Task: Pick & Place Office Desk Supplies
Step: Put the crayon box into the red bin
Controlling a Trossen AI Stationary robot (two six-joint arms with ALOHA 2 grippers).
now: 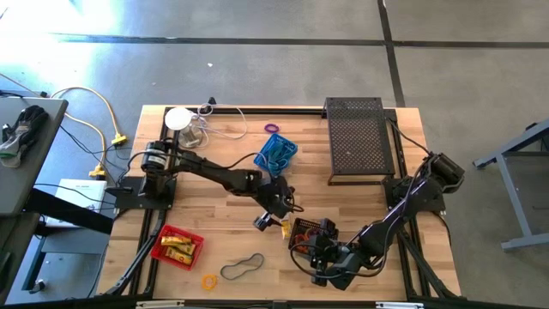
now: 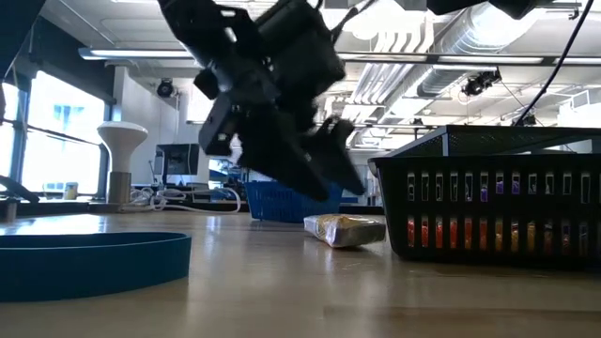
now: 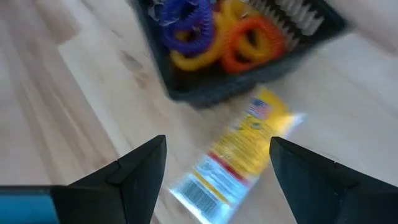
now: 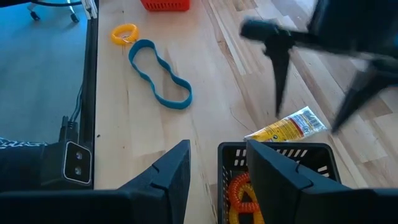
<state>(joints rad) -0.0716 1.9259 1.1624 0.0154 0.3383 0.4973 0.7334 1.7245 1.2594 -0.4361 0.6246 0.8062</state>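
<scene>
L gripper point(image 3: 214, 171) hovers w/ fingers wide over the yellow tube point(image 3: 239, 155), which lies flat on the bench point(image 1: 223, 223) just beside the black basket point(image 1: 309, 232). R gripper point(image 4: 214, 165) fingers narrow, empty, held above the basket. Step: approach for pick. Next, prob.: descend straight, straddle tube, close.

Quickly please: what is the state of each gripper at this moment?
Left gripper: open, empty, fingers either side of the yellow tube, not touching it.
Right gripper: part open, empty, above the black basket.
</scene>
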